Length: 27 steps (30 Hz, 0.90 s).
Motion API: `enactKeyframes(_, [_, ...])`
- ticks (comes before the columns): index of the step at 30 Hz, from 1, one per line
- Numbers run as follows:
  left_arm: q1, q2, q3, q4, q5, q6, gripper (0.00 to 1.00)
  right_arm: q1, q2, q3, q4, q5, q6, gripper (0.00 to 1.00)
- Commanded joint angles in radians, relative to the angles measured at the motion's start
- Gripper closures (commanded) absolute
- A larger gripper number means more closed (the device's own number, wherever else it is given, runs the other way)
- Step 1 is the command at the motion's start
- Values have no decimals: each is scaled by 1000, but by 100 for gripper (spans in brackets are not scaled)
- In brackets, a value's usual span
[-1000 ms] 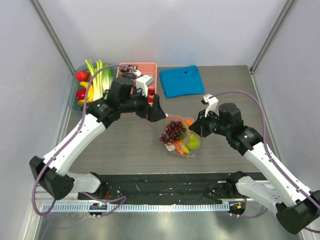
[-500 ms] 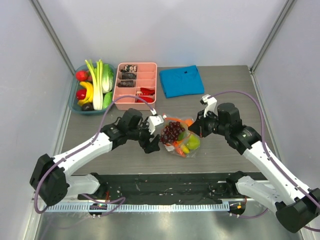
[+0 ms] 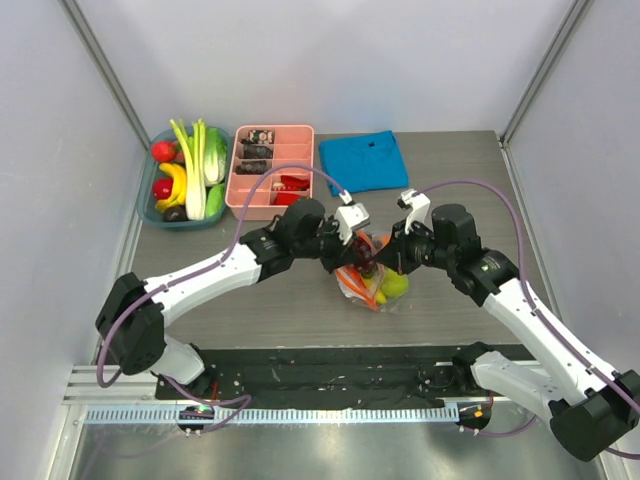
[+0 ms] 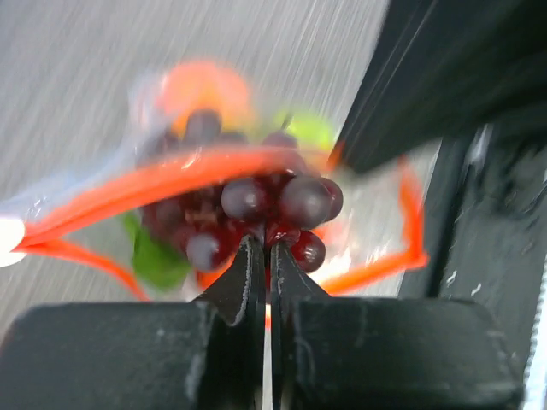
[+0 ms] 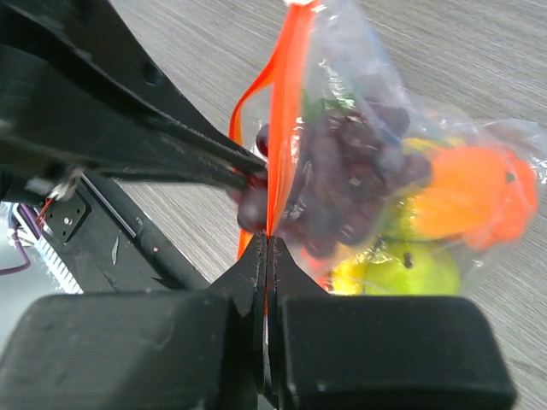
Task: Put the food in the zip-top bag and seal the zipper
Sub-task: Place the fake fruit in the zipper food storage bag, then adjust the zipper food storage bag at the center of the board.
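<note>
The zip-top bag (image 3: pixel 381 296) sits mid-table holding food: a dark grape bunch (image 4: pixel 273 201), a green pear (image 5: pixel 410 269) and orange pieces (image 5: pixel 466 192). My left gripper (image 3: pixel 352 256) is shut at the bag's mouth, its tips (image 4: pixel 267 248) on the grapes, not on the orange-red zipper (image 4: pixel 171 175). The white slider end (image 4: pixel 8 232) shows at the far left. My right gripper (image 3: pixel 386 262) is shut on the other side of the zipper (image 5: pixel 286 111), its tips (image 5: pixel 267 241) meeting the strip. The left fingers (image 5: pixel 197 154) reach in from the left.
More food lies in a teal bin (image 3: pixel 146 207) at the back left: banana (image 3: pixel 178 183), leafy greens (image 3: pixel 205 160), red fruits (image 3: pixel 163 152). A pink compartment tray (image 3: pixel 305 135) stands beside it, a folded blue cloth (image 3: pixel 362 162) behind the bag. A black rail (image 3: pixel 330 372) runs along the near edge.
My left arm swung from near the pink tray across to the bag, and its jaws went from open to shut on the grapes at the mouth. The bag shifted slightly. The right arm barely moved.
</note>
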Motion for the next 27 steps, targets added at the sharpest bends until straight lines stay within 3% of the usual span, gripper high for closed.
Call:
enactKeyframes(1, [-47,63,143,115,23,-98,100,-3,15,41,48,-23,-19,99])
enactKeyframes(5, [-67,108,177,102,0,-106,100,-3,27,62,49,-18,-30,99])
enactKeyframes(8, [-32,84,190,-29,42,-47,73,-4,26,87,51,-3,-41,99])
enactKeyframes(9, [12,67,182,-100,75,-40,54,-6,20,97,51,-27,-48,99])
enactKeyframes(12, [99,-53,133,-127,196,-38,31,-6,23,127,48,-96,-79,99])
enactKeyframes(14, [168,-168,87,-130,253,37,25,-6,23,139,45,-136,-108,99])
enactKeyframes(15, [175,-208,73,-139,257,150,20,-4,24,148,46,-161,-123,99])
enactKeyframes(22, [185,-374,-8,-385,323,661,22,-4,107,217,38,-354,-176,99])
enactKeyframes(27, [183,-400,-39,-436,328,732,24,-4,161,292,40,-429,-174,99])
